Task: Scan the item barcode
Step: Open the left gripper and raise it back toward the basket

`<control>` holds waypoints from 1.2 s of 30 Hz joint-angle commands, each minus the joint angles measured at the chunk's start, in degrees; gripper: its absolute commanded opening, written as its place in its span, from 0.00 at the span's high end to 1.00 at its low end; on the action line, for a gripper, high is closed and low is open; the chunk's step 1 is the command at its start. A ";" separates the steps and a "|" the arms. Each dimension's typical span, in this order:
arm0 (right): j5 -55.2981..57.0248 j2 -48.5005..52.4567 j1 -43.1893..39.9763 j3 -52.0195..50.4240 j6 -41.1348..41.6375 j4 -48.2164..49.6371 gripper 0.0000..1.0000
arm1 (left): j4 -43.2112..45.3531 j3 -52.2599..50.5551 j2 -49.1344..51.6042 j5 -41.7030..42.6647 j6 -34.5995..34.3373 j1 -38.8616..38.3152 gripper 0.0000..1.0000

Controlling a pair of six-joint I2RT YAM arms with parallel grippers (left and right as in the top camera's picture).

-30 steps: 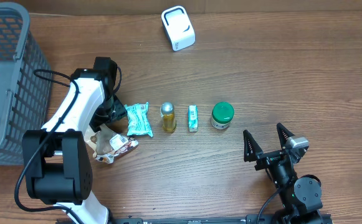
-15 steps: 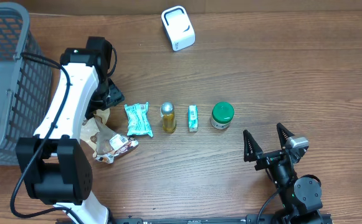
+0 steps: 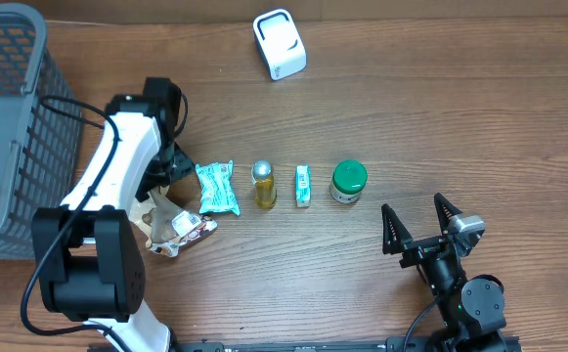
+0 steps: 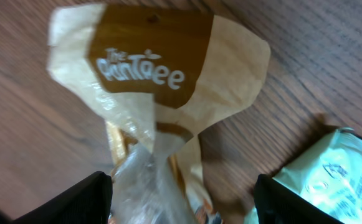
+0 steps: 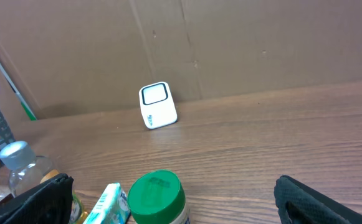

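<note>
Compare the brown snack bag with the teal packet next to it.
The brown snack bag is crumpled and partly clear; the teal packet lies flat and is opaque. The bag is brown and cream, the packet teal and white. Both are soft pouches lying on the table.

A basket [image 3: 29, 117] stands at the left edge of the surface [image 3: 440, 108], reaching into the far left corner. A scanner [image 3: 280, 44] sits near the far edge, about midway along it. Across the middle runs a row, left to right: packet [image 3: 217, 187], bottle [image 3: 264, 185], small carton [image 3: 303, 186], jar [image 3: 348, 182], each apart from its neighbour. A snack bag [image 3: 176, 225] lies just beside the packet, to its left and closer to the near edge. The left gripper [image 4: 182, 196] hangs over the snack bag's far end, one finger on either side. The right gripper [image 3: 411, 205] sits by the near edge, right of the jar, apart from the row.
</note>
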 commanded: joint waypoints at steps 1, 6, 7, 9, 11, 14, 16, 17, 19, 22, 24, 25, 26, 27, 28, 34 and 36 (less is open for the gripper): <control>-0.07 -0.50 -0.22 -0.59 0.00 0.20 0.00 | 4.17 -5.25 -0.92 0.33 -1.42 -0.02 0.26; -0.04 -0.50 -0.22 -0.59 0.00 0.20 0.00 | 8.94 -9.68 -0.92 0.20 -1.14 -0.02 0.53; -0.07 -0.50 -0.22 -0.59 0.00 0.20 0.00 | 9.16 -9.60 -0.92 0.00 -0.72 -0.02 0.54; -0.07 -0.50 -0.22 -0.59 0.00 0.20 0.00 | 10.67 -9.05 -0.92 -0.57 2.86 -0.02 0.62; -0.07 -0.50 -0.22 -0.59 0.00 0.20 0.00 | 13.09 -8.87 -0.92 -0.37 7.82 -0.02 0.67; -0.07 -0.50 -0.22 -0.59 0.00 0.20 0.00 | 17.77 -8.87 -0.92 2.01 14.73 -0.15 0.87; -0.07 -0.50 -0.22 -0.59 0.00 0.20 0.00 | 20.44 -8.87 -0.92 5.92 18.97 -0.20 0.89; -0.07 -0.50 -0.22 -0.59 0.00 0.20 0.00 | 21.20 -8.87 -0.92 7.50 20.46 -0.20 0.89; -0.07 -0.50 -0.22 -0.59 0.00 0.20 0.00 | 23.21 -8.87 -0.92 12.20 24.72 -0.17 0.84; -0.07 -0.50 -0.22 -0.59 0.00 0.20 0.00 | 24.28 -8.83 -0.92 14.69 26.29 -0.17 0.76; -0.07 -0.50 -0.22 -0.59 0.00 0.20 0.00 | 23.61 -8.22 -0.92 14.67 26.29 -0.17 0.68; -0.04 -0.50 -0.22 -0.59 0.02 0.20 0.00 | 23.08 -7.82 -0.94 14.62 26.32 -0.15 0.63; -0.04 -0.50 -0.22 -0.59 0.00 0.20 0.00 | 21.73 -6.62 -0.98 14.56 26.32 -0.07 0.58; -0.07 -0.50 -0.22 -0.59 0.00 0.20 0.00 | 20.94 -5.86 -1.03 14.43 26.32 -0.07 0.56; -0.07 -0.50 -0.22 -0.59 0.00 0.20 0.00 | 19.69 -4.61 -1.07 14.19 26.40 -0.07 0.50; -0.07 -0.50 -0.22 -0.59 0.00 0.20 0.00 | 9.66 7.02 -1.22 11.19 28.50 -0.07 0.17; -0.07 -0.50 -0.22 -0.59 0.00 0.20 0.00 | 5.66 12.83 -1.25 8.57 28.65 -0.07 0.09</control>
